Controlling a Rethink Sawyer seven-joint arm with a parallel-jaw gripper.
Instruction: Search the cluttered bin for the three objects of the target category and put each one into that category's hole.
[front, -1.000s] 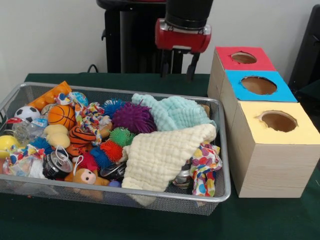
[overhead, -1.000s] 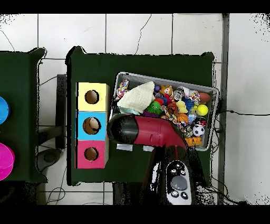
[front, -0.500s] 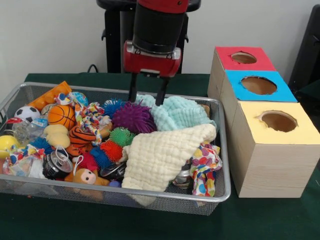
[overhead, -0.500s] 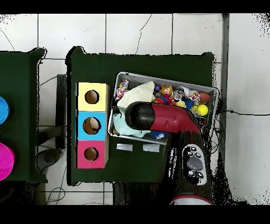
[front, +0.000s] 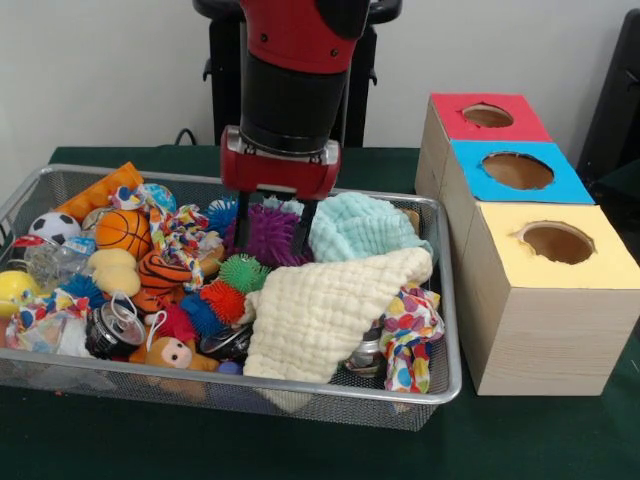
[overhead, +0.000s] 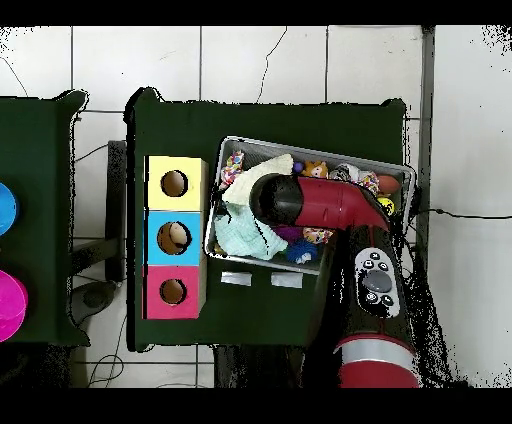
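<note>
Front view: gripper (front: 271, 222) is above the things in the wire-mesh bin (front: 440, 290), fingers spread w/ nothing between them, mint cloth (front: 362, 226) just beside. Striped tiger plush (front: 160, 273) lies at the bin's left part, near the basketball (front: 122, 231); tan bear plush (front: 172, 352) against the near wall. Red-surround hole (front: 488, 115) on the farthest box, well apart. Overhead: arm (overhead: 320, 205) covers the bin's middle.

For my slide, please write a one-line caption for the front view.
Sawyer's pincer lowered over the purple spiky ball in the cluttered bin, beside the red, blue and yellow holes.
</note>
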